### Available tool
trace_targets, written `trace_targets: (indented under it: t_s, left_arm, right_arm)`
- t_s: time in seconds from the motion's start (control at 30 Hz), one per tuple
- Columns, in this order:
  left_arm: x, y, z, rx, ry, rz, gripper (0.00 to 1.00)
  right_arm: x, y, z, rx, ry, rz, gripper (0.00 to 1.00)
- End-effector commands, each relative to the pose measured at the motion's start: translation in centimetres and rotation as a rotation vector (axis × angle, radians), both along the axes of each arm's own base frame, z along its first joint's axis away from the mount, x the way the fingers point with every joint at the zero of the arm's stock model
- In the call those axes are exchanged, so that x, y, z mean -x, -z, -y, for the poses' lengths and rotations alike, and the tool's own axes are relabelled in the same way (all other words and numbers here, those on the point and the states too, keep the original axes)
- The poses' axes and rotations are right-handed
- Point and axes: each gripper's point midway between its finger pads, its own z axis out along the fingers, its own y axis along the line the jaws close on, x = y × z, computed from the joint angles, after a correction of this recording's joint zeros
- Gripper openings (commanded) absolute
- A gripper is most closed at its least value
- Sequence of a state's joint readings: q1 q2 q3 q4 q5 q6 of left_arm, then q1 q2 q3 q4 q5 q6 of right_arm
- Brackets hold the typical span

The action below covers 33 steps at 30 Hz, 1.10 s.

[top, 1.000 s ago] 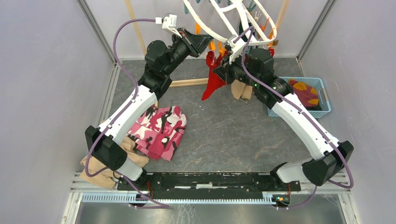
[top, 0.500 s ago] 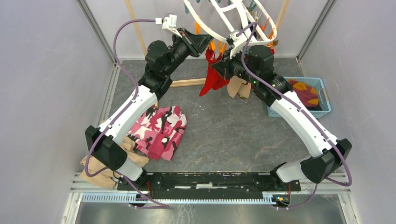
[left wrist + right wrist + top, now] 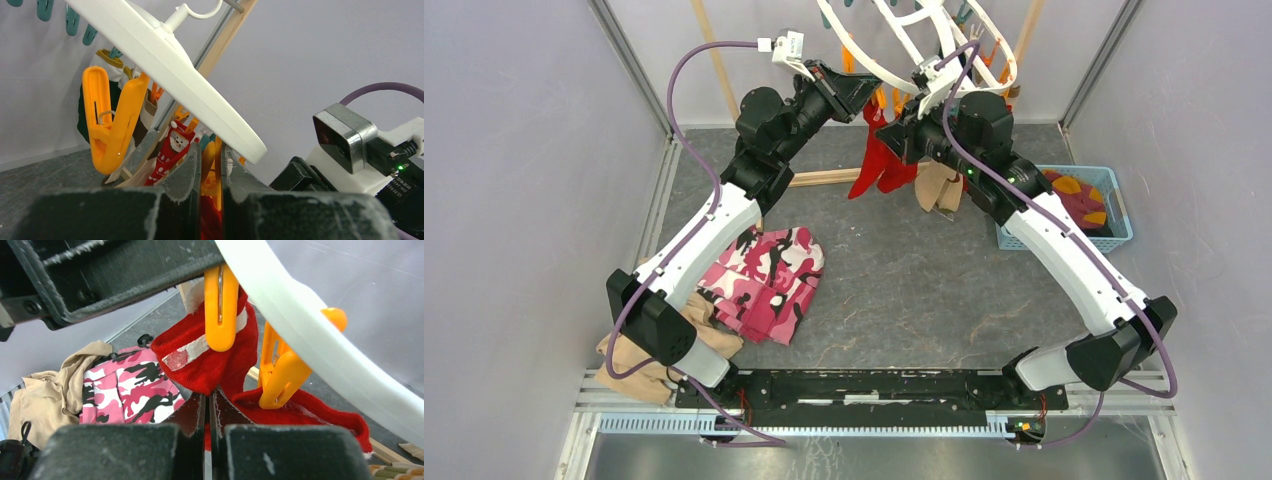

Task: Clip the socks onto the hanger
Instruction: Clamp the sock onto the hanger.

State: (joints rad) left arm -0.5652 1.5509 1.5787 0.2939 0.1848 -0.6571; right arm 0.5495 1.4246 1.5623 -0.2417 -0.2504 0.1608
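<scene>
Reaching to the far edge of the grey tabletop [image 3: 904,290], the robot works under the white hanger [image 3: 175,65], which hangs tilted above that edge with orange and teal clips dangling. The right gripper [image 3: 208,407] has its fingers pressed together on a red sock [image 3: 200,360], holding its white-banded cuff up near the hanger's rim. The left gripper [image 3: 211,157] pinches an orange clip [image 3: 220,315], whose tip lies over that cuff. This looks like the clipping step for this sock. Next, the left fingers likely need to ease off so the clip bites, and the right gripper should let go only after that. More socks [image 3: 1079,200] wait in the blue basket [image 3: 1074,243] at the right edge.
</scene>
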Motion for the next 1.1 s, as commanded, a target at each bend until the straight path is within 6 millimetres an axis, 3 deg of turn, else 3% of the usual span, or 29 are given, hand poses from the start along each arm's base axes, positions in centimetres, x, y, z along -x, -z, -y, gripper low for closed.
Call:
trace_targets:
  t_s: [0.0, 0.27, 0.63, 0.83, 1.07]
  left_arm:
    - [-0.2, 0.4, -0.4, 0.012, -0.028, -0.035, 0.02]
    - [-0.2, 0.6, -0.3, 0.009, -0.029, -0.038, 0.02]
    - [-0.1, 0.4, -0.1, 0.013, -0.018, -0.038, 0.05]
    - [0.1, 0.4, -0.1, 0.018, -0.011, -0.044, 0.23]
    - [0.7, 0.0, -0.6, 0.024, -0.016, -0.044, 0.55]
  right_arm:
    - [0.0, -4.1, -0.3, -0.081, -0.002, 0.077, 0.0]
    - [0.2, -4.8, -0.8, -0.107, -0.028, 0.083, 0.0]
    - [-0.2, -4.3, -0.9, -0.104, -0.024, 0.081, 0.0]
    - [-0.4, -4.1, -0.7, -0.096, -0.006, 0.085, 0.0]
    - [-0.5, -3.4, -0.1, -0.073, 0.02, 0.086, 0.0]
